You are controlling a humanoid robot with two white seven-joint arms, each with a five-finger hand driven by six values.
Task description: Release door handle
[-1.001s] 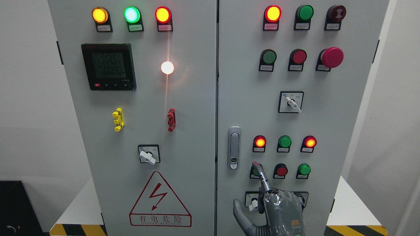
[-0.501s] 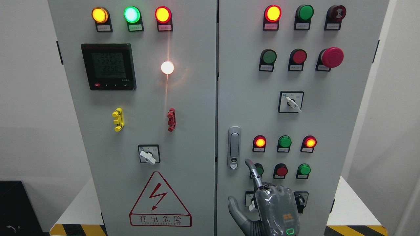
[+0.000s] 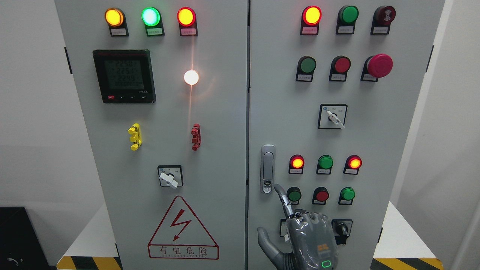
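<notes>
So there's a grey cabinet [image 3: 225, 112] with two doors, and the handle [image 3: 267, 168] sits on the right door, right by the centre seam, standing upright with a little lock at its bottom end. The right hand [image 3: 300, 234] comes up from the bottom edge, right of the middle. Its index finger [image 3: 282, 197] sticks out straight, tip just right of the handle's lower end; looks very near but I can't tell if it actually touches. The thumb [image 3: 264, 240] juts out to the left, the other fingers are curled in behind the back of the hand, and it's gripping nothing, so the handle is free. The left arm isn't in the shot.

The hand covers part of the bottom row of switches — a black knob [image 3: 342, 227] peeks out on its right. Just right of the fingertip is a dark green button [image 3: 294, 195], then a red button [image 3: 321, 195] and a brighter green one [image 3: 347, 194]. Above those are three lamps, the outer two glowing orange-red. Higher up there's a selector switch [image 3: 332, 117] and a big red mushroom button [image 3: 379, 65].

The left door has a meter [image 3: 124, 76] with lit digits, a bright white lamp [image 3: 191, 77], yellow [image 3: 134, 137] and red [image 3: 195, 137] clips, another selector [image 3: 170, 176] and a red warning triangle [image 3: 183, 228] with a lightning bolt
</notes>
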